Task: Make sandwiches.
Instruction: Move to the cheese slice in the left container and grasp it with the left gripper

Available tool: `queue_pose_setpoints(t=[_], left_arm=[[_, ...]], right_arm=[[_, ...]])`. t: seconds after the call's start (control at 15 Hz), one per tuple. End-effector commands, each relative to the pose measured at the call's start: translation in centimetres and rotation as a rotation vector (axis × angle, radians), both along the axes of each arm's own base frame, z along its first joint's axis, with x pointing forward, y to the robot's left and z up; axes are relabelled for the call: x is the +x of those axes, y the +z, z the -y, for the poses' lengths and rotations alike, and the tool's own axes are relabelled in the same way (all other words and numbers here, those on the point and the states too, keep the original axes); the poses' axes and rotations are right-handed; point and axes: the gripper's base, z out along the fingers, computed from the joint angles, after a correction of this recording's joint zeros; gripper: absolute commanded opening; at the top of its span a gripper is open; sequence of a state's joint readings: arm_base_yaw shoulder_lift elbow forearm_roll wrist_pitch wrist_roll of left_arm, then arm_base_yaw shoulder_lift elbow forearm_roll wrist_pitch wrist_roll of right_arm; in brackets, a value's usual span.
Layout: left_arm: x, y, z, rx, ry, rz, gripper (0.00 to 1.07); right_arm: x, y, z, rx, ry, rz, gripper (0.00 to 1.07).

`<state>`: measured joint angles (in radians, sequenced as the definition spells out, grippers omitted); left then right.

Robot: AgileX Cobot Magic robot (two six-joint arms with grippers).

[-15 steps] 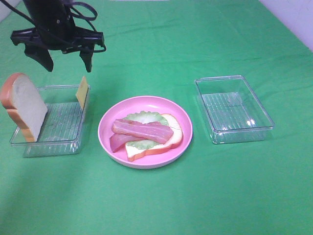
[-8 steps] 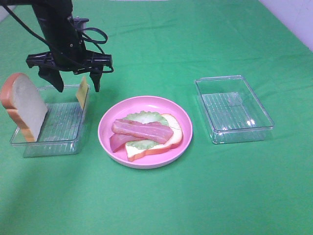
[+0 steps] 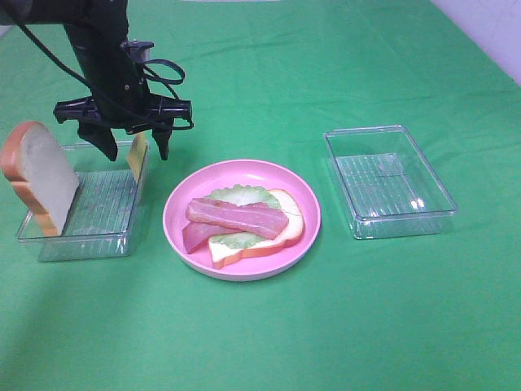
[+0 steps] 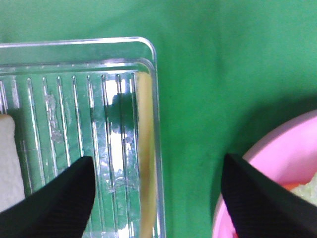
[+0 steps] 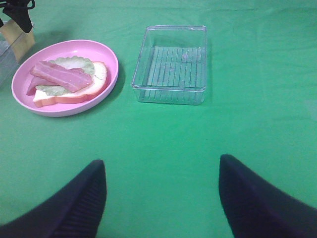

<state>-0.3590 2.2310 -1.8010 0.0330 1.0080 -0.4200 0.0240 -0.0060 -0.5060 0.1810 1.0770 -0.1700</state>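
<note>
A pink plate [image 3: 173, 213] holds a bread slice [image 3: 291, 221], a lettuce leaf [image 3: 240, 195] and pink-red meat strips [image 3: 236, 217] stacked on it. A second bread slice [image 3: 42, 175] leans at the left end of the left clear tray [image 3: 98, 236]. A yellow cheese square [image 3: 136, 160] stands on edge against that tray's right wall. My left gripper [image 3: 136, 151] is open, one finger on each side of the cheese [image 4: 145, 163], not touching it; it also shows in the left wrist view [image 4: 158, 163]. My right gripper [image 5: 161, 161] is open and empty above the green cloth.
An empty clear tray [image 3: 389, 181] stands right of the plate; it also shows in the right wrist view [image 5: 171, 64]. The pink plate's rim [image 4: 280, 144] lies close to the left gripper's outer finger. Green cloth covers the whole table.
My left gripper has come down and toward the front, from above the tray's far end to straddling the cheese square. Nothing else has moved.
</note>
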Motion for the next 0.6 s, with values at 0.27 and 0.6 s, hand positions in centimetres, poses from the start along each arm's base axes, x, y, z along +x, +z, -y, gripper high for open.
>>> queue_pose_setpoints(t=[0.27, 0.6], left_arm=[[0.15, -0.51, 0.15, -0.004, 0.0, -0.002, 0.38], [0.3, -0.42, 0.25, -0.011, -0.002, 0.018, 0.0]], right_arm=[[-0.17, 0.04, 0.0, -0.007, 0.007, 0.028, 0.63], [-0.17, 0.04, 0.0, -0.007, 0.007, 0.028, 0.63]])
